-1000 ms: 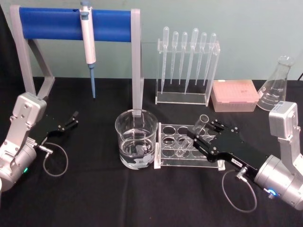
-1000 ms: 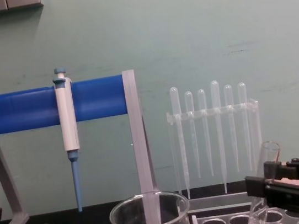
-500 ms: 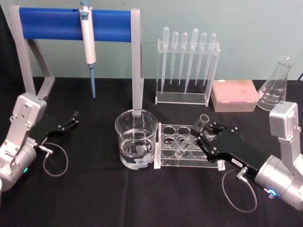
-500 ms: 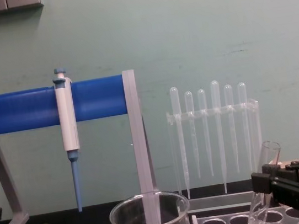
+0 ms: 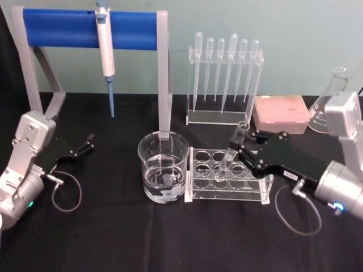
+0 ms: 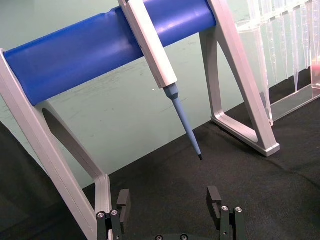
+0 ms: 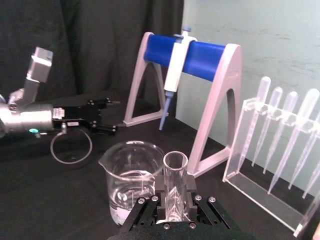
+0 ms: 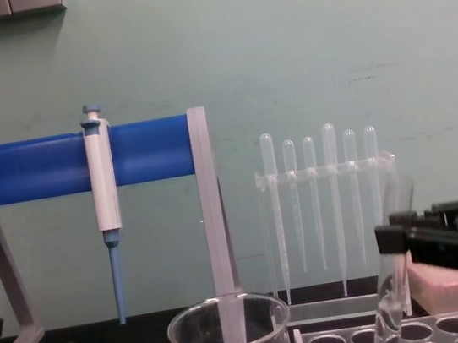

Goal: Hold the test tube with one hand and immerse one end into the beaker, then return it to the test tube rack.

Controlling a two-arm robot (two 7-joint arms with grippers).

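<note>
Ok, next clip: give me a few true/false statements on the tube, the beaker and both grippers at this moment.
1. The right gripper is shut on the test tube. True.
2. The tube's lower end is dipped in the beaker. False: it is at the test tube rack, beside the beaker.
3. The left gripper holds the pipette. False: it is open and holds nothing, low at the left; the pipette hangs on the blue stand.
4. The beaker holds clear liquid. True.
</note>
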